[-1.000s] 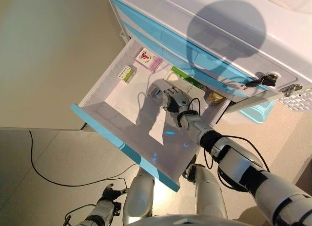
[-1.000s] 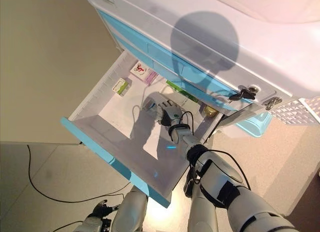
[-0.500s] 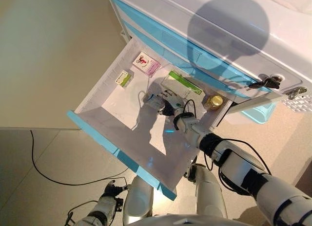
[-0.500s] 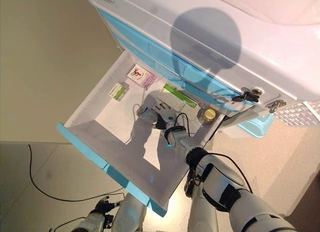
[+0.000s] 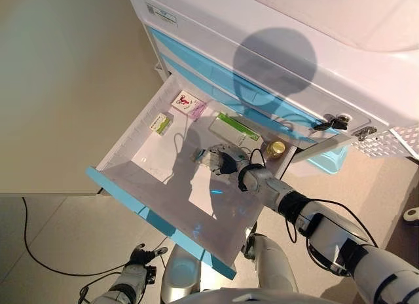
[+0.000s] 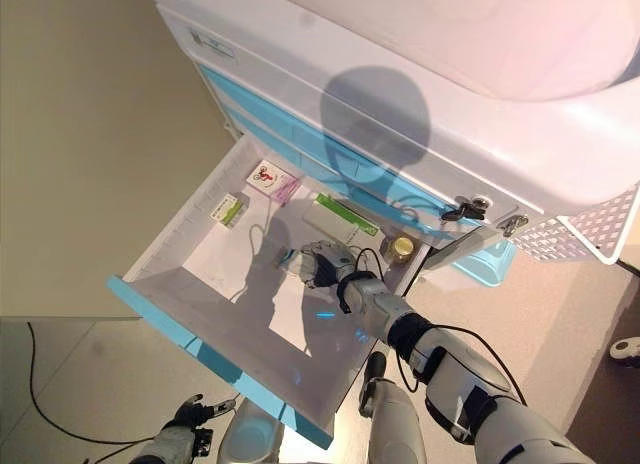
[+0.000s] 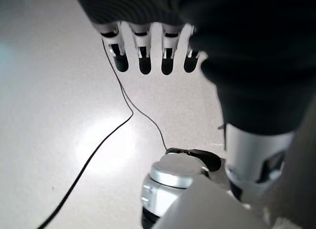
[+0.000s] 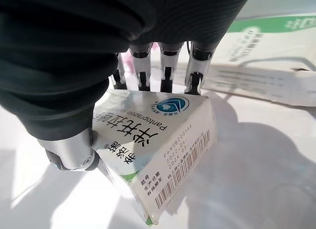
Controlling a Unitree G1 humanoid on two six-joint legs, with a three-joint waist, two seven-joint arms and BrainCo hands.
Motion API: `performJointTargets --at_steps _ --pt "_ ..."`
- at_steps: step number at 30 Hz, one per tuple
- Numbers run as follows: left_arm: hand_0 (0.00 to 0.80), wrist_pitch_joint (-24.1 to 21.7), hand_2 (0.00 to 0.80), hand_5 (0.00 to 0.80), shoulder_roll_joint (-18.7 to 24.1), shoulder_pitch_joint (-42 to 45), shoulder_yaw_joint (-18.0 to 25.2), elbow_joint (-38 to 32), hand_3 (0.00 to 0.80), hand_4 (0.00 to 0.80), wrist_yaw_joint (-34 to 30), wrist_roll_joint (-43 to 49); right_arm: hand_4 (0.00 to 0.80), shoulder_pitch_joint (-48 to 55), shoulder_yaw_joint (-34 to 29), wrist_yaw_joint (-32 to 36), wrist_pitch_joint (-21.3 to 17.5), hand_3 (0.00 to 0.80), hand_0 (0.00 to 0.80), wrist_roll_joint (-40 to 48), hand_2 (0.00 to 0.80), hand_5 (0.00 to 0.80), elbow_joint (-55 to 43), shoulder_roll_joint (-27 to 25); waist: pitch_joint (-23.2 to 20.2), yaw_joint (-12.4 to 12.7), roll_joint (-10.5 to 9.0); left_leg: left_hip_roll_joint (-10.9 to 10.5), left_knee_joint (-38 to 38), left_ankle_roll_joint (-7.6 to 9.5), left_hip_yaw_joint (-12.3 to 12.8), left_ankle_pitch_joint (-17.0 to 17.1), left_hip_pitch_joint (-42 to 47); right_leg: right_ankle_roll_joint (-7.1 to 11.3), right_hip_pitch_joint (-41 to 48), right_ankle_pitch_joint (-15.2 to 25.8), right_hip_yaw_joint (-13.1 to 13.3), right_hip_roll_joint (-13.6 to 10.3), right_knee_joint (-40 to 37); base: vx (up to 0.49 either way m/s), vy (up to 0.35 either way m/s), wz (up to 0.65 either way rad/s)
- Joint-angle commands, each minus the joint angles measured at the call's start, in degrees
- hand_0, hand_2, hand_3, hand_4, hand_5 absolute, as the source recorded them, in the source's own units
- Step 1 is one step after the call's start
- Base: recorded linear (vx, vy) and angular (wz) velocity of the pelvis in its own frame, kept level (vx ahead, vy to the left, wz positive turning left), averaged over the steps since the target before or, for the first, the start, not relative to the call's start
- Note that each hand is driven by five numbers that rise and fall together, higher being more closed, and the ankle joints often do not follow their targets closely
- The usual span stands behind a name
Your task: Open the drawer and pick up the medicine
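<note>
Since a second ago we have kept our right hand (image 5: 221,161) closed on the white medicine box (image 8: 157,155) and raised it off the drawer floor; earlier the hand lay lower and flatter over it. The whole picture has also shifted, so the camera moved and the cabinet only seems displaced. In the right wrist view our fingers (image 8: 168,71) curl over the box's top edge and the thumb presses its near face, so the carton sits tilted in the grasp, a barcode on its side panel.

The open drawer (image 5: 124,147) has a pale plastic floor, ribbed white walls and a light blue front (image 5: 157,222). Inside it lie a small green-and-white box (image 5: 160,123) and a white-and-pink box (image 5: 188,104) toward the back left, a long white box with a green stripe (image 5: 234,129) just behind our hand, and a gold-lidded jar (image 5: 275,149) in the right rear corner. The white cabinet (image 5: 275,48) above carries more blue drawer fronts, and a key (image 5: 330,124) hangs at its right. The floor (image 5: 59,245) is smooth, pale and glossy.

Our left hand (image 7: 148,56) hangs low by the floor, fingers straight and holding nothing.
</note>
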Motion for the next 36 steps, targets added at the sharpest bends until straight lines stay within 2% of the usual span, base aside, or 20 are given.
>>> performJointTargets --at_steps 1,8,9,10,11,12,13,16,17,20,23,24,26,27,29,33,34,36 --pt "0.0 0.77 0.0 0.0 1.45 1.1 1.64 3.27 0.0 0.0 -0.55 2.76 0.8 -1.72 1.09 1.99 -3.35 0.8 0.8 0.01 0.8 0.8 -2.73 2.19 -1.44 -0.53 -2.33 -5.09 -1.32 4.79 2.0 -4.62 2.91 3.63 2.85 8.63 1.72 -1.31 -10.21 0.033 -0.019 -0.06" --pt "0.0 2.1 0.0 0.0 1.9 3.5 4.92 5.25 0.0 0.0 -1.36 4.33 0.8 1.51 1.09 8.75 -4.8 0.8 0.8 8.6 0.8 0.8 -11.48 1.49 -4.95 -1.17 -3.36 -4.36 -2.07 4.51 3.29 -5.43 6.17 3.53 6.4 8.46 2.3 0.06 -12.88 0.058 -0.033 -0.08" --pt "0.0 2.39 0.0 0.0 2.13 4.14 6.06 5.51 0.0 0.0 -1.6 4.64 0.8 1.89 0.49 11.25 -4.92 0.8 0.8 14.16 0.8 0.8 -16.21 0.7 -6.13 -1.31 -3.77 -4.13 -2.39 4.39 3.93 -5.62 7.1 3.51 7.39 8.63 2.61 0.5 -13.89 0.04 -0.019 -0.18" --pt "0.0 2.39 0.0 0.0 2.11 4.17 6.05 5.49 0.0 0.0 -1.61 4.66 0.8 1.94 0.46 11.39 -4.76 0.8 0.8 14.27 0.8 0.8 -16.5 0.52 -6.11 -1.25 -3.75 -4.11 -2.44 4.39 3.98 -5.62 7.18 3.5 7.46 8.66 2.65 0.52 -13.97 0.064 -0.024 -0.22" --pt "0.0 2.64 0.0 0.0 2.31 4.51 6.89 5.78 0.0 0.0 -1.82 4.84 0.8 2.34 0.01 12.99 -4.88 0.8 0.8 18.48 0.8 0.8 -19.98 0.0 -6.78 -1.49 -3.99 -3.89 -2.58 4.33 4.34 -5.73 7.65 3.55 7.98 8.79 2.86 0.72 -14.48 0.078 -0.021 -0.21" --pt "0.0 2.98 0.0 0.0 2.62 5.34 8.05 6.2 0.0 0.0 -2.28 5.36 0.8 3.2 -0.92 16.11 -4.16 0.8 0.8 26.77 0.8 0.8 -26.18 -1.42 -8.14 -1.73 -4.38 -3.55 -2.96 4.19 5.02 -5.87 8.72 3.54 9.19 9.08 3.17 1.08 -15.71 0.078 -0.021 -0.2" --pt "0.0 2.98 0.0 0.0 2.61 5.37 8.03 6.19 0.0 0.0 -2.3 5.37 0.8 3.27 -0.96 16.22 -3.94 0.8 0.8 26.91 0.8 0.8 -26.51 -1.62 -8.11 -1.67 -4.35 -3.53 -3.03 4.19 5.06 -5.86 8.82 3.54 9.3 9.12 3.21 1.11 -15.82 0.081 -0.022 -0.13" --pt "0.0 3.32 0.0 0.0 2.63 7.21 9.35 6.44 0.0 0.0 -3.56 6.21 0.8 4.52 -2.73 19.77 -2.48 0.8 0.8 40.46 0.8 0.8 -36.0 -4.75 -10.49 -1.84 -4.95 -2.9 -3.75 4.01 6.34 -6.21 10.92 3.58 11.63 9.45 3.53 1.64 -17.77 0.073 -0.013 -0.18" --pt "0.0 3.32 0.0 0.0 2.61 7.22 9.32 6.43 0.0 0.0 -3.57 6.22 0.8 4.58 -2.77 19.8 -2.34 0.8 0.8 40.54 0.8 0.8 -36.21 -4.89 -10.46 -1.79 -4.92 -2.89 -3.78 4.01 6.36 -6.21 11.0 3.58 11.71 9.47 3.55 1.65 -17.84 0.087 -0.008 -0.28" --pt "0.0 3.52 0.0 0.0 2.35 7.97 9.8 6.48 0.0 0.0 -3.98 6.72 0.8 5.99 -4.47 20.91 -1.77 0.8 0.8 48.64 0.8 0.8 -42.29 -6.92 -11.88 -1.87 -5.06 -2.72 -4.11 3.91 7.1 -6.49 12.51 3.59 13.33 9.52 3.79 1.83 -18.54 0.067 0.004 -0.12" --pt "0.0 3.8 0.0 0.0 1.83 8.85 9.36 6.15 0.0 0.0 -4.38 7.33 0.8 6.58 -6.62 20.34 -1.61 0.8 0.8 57.2 0.8 0.8 -47.53 -8.0 -13.55 -2.02 -4.96 -2.79 -4.5 4.03 7.26 -6.88 14.26 3.54 15.16 9.19 3.64 1.74 -18.77 0.084 0.009 -0.11" --pt "0.0 3.8 0.0 0.0 1.83 8.86 9.35 6.14 0.0 0.0 -4.38 7.33 0.8 6.61 -6.64 20.33 -1.58 0.8 0.8 57.22 0.8 0.8 -47.58 -8.04 -13.52 -2.01 -4.95 -2.79 -4.52 4.03 7.25 -6.88 14.32 3.54 15.21 9.18 3.63 1.74 -18.79 0.067 0.011 -0.01" --pt "0.0 3.92 0.0 0.0 2.31 8.74 8.6 6.46 0.0 0.0 -3.94 7.56 0.8 -2.58 -7.67 17.79 -1.56 0.8 0.8 66.34 0.8 0.8 -51.14 -8.58 -14.8 -1.93 -5.31 -2.72 -4.72 3.92 7.25 -6.89 14.85 3.43 16.03 8.99 3.52 1.78 -19.01 0.07 0.005 0.0" --pt "0.0 3.98 0.0 0.0 2.07 8.62 7.89 6.11 0.0 0.0 -3.76 7.43 0.8 -4.59 -7.84 14.97 -2.41 0.8 0.8 68.99 0.8 0.8 -50.45 -8.63 -15.52 -2.0 -5.57 -2.63 -4.81 3.91 7.27 -7.08 15.36 3.38 16.65 8.88 3.29 1.76 -19.16 0.064 -0.006 0.01" --pt "0.0 4.19 0.0 0.0 1.94 8.94 7.66 6.15 0.0 0.0 -3.6 7.51 0.8 -6.61 -7.99 15.15 -2.4 0.8 0.8 70.73 0.8 0.8 -50.11 -9.35 -15.98 -1.93 -5.71 -2.66 -4.82 3.9 7.21 -7.14 15.53 3.35 16.86 8.87 3.19 1.74 -19.33 0.047 -0.003 0.06" --pt "0.0 4.15 0.0 0.0 2.28 9.72 7.34 6.46 0.0 0.0 -3.37 6.6 0.8 -15.77 -12.17 11.75 -6.12 0.8 0.8 77.11 0.8 0.8 -49.87 -19.33 -17.67 -2.7 -6.23 -2.38 -5.08 3.69 7.85 -7.21 16.14 3.35 17.31 8.92 3.2 1.84 -19.79 0.043 0.006 0.05" --pt "0.0 4.15 0.0 0.0 2.26 9.7 7.33 6.47 0.0 0.0 -3.37 6.6 0.8 -15.79 -12.17 11.76 -6.13 0.8 0.8 77.12 0.8 0.8 -49.86 -19.36 -17.63 -2.67 -6.21 -2.37 -5.08 3.69 7.86 -7.22 16.17 3.35 17.34 8.91 3.21 1.85 -19.79 0.0 0.0 0.0" --pt "0.0 3.97 0.0 0.0 2.09 9.99 7.38 6.6 0.0 0.0 -3.8 6.08 0.8 -17.76 -13.39 11.31 -7.11 0.8 0.8 78.31 0.8 0.8 -48.9 -23.85 -17.96 -3.04 -6.39 -2.26 -5.13 3.63 8.06 -7.28 16.35 3.41 17.5 8.96 3.21 1.86 -19.86 0.0 0.0 0.0"
